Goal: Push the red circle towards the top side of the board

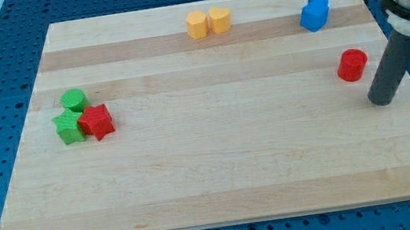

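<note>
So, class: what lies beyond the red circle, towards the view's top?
Beyond the red circle comes bare board, then two blue blocks pressed together near the top edge. Nothing is hidden there. My tip sits to the circle's lower right, apart.

**Blocks at the edges, tip at the right**

On the tabletop (220, 168), my tip (382, 101) stands near the view's right edge, just right of and below the red circle (352, 65). Toward the view's top from the circle lie the blue blocks (315, 13). Two yellow blocks (208, 22) touch at top centre. At the left, a green circle (74, 100), green star (69, 126) and red star (97, 121) cluster together.
</note>
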You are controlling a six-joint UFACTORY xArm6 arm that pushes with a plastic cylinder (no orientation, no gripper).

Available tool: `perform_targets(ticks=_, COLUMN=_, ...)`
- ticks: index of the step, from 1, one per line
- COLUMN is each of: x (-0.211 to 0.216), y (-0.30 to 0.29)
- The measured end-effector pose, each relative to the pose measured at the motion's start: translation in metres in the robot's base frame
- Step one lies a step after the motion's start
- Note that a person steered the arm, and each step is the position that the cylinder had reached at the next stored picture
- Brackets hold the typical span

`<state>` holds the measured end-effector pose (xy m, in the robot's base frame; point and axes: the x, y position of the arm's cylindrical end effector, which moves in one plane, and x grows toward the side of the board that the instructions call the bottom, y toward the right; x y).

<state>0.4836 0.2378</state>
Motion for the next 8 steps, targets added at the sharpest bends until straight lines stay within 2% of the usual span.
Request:
perform_targets(ticks=1, x=-0.002, y=0.0)
perform_targets(ticks=3, x=-0.062, y=-0.001)
perform_targets(ticks=5, x=-0.068, y=-0.004)
perform_targets(ticks=8, x=-0.073, y=-0.085)
